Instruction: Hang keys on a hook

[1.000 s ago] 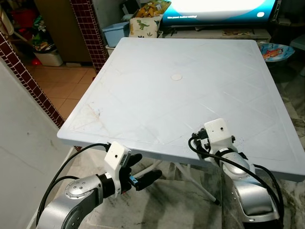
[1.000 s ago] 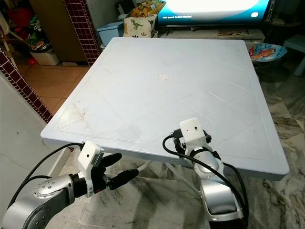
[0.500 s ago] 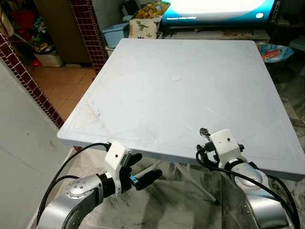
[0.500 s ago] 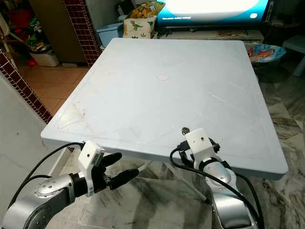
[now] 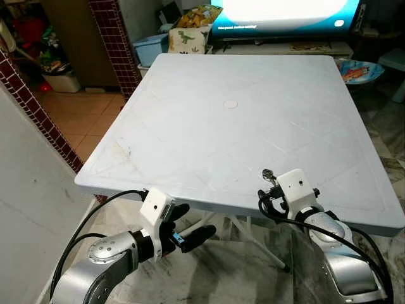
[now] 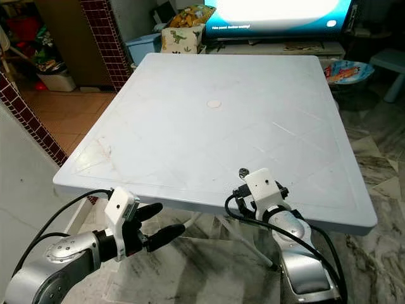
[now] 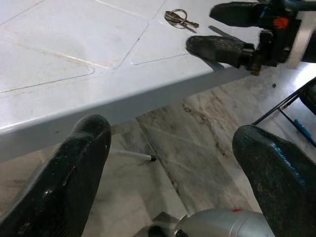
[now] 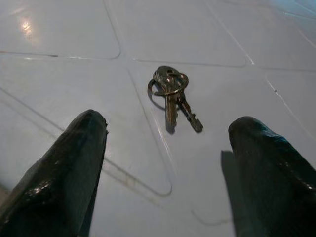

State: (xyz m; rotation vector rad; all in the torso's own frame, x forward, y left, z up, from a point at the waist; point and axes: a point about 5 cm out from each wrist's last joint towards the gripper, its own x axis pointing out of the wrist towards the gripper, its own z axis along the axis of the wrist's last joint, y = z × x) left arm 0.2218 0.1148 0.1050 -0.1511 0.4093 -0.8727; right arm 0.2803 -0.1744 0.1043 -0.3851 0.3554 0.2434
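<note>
Keys: I'm looking at the keys [image 8: 172, 96], a small ring with two keys, lying flat on the white table [image 5: 209, 120] close to its near edge and toward the near right corner. In the left eye view they are showing as a small dark spot [image 5: 268, 173] just beyond my right wrist.

Right gripper: I'm holding the right gripper [image 8: 163, 163] low over the near edge of the table, its two black fingers [image 8: 64, 168] spread wide and gripping nothing.

Bearing: the keys are lying straight ahead of the right gripper, past the fingertips and roughly centred in the gap, near but not touching either finger.

Long axis: the ring is sitting at the far end and the blades are pointing back toward the gripper, slightly fanned, so the bunch is running roughly along my line of reach, not across it.

Left gripper: I'm keeping the left gripper [image 5: 185, 229] just in front of the near edge, a little above table height, toward the left corner, fingers apart and empty. From its wrist camera the keys [image 7: 178, 18] are sitting well across the table.

Nearer arm: the right, clearly.

Next move, as I'm judging it: I'm thinking of easing the right gripper forward and down until the fingers straddle the ring, then closing.

Hook: I'm not spotting one from here.
</note>
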